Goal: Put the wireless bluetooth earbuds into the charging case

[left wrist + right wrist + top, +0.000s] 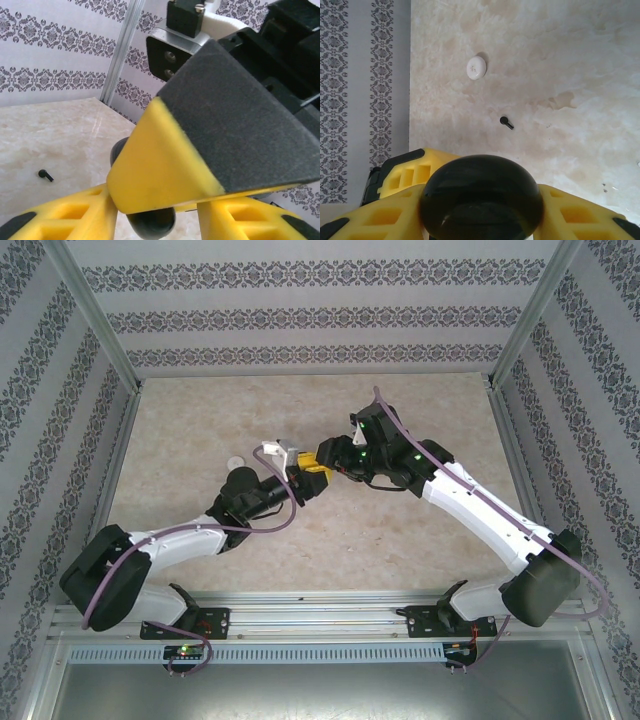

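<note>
At the bottom edge of the right wrist view, the right gripper is clamping its yellow fingers on the black charging case, a glossy round puck sitting squarely between them; whether its lid is up or down is not showing. Low in the left wrist view, the left gripper is standing with its fingers apart on either side of that same case, with one dark-padded finger of the right gripper crowding in above it. The step in hand is looking like a two-handed hold for prising the lid. For that, the left fingers should be settling on the lid half alone, clear of the right gripper's fingers. They should be pressing gently, since the smooth dome is likely to slip out under a skewed pinch. The right grip should be holding firm and level. Farther off, at the middle of the right wrist view, a black earbud is lying loose on the marble-patterned table, well apart from both grippers. Beyond it, toward the upper left, a small round white object is resting flat on the table.
</note>
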### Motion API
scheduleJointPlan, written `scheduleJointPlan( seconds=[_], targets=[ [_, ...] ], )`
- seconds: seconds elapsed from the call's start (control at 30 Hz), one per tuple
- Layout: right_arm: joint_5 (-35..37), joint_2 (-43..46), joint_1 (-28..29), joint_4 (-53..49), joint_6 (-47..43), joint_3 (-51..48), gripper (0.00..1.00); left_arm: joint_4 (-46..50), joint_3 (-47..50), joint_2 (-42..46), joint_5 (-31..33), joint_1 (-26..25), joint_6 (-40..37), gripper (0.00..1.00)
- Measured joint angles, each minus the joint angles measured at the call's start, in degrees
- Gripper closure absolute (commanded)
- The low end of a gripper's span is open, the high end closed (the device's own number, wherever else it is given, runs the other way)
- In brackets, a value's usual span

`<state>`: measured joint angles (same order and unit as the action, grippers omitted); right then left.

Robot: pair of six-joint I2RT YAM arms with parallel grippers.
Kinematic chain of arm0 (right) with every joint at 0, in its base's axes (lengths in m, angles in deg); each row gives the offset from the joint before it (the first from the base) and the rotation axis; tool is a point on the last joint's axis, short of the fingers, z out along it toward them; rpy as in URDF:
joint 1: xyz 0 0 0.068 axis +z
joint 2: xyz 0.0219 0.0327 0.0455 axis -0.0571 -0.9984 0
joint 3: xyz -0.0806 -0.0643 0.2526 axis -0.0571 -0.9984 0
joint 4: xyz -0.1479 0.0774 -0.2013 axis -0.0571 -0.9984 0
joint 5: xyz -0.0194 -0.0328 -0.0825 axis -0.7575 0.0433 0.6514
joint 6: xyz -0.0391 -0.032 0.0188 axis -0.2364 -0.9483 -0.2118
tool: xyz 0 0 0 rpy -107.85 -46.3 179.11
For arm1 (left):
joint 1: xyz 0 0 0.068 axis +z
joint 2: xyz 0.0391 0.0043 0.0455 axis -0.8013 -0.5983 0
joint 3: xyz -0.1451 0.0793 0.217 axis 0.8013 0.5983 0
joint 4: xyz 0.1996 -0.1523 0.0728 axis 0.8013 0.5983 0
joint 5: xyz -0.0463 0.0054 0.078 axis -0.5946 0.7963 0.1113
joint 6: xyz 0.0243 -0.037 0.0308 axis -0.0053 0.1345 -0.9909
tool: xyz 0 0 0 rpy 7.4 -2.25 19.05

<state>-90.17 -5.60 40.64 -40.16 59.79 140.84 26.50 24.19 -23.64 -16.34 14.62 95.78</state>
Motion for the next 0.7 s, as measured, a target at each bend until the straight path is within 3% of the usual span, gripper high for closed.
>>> scheduleJointPlan(
  seconds=[0.27, 0.7],
  targets=[
    [0.9, 0.7, 0.0, 0.3, 0.0, -0.3, 0.57, -3.7, -0.2, -2.9, -0.6, 0.0, 2.9, 0.93],
    [-0.5, 6.3, -0.9, 2.6, -3.6, -2.1, 0.36, -2.7, -0.2, 1.2, -3.3, 1.2, 4.0, 1.00]
  ],
)
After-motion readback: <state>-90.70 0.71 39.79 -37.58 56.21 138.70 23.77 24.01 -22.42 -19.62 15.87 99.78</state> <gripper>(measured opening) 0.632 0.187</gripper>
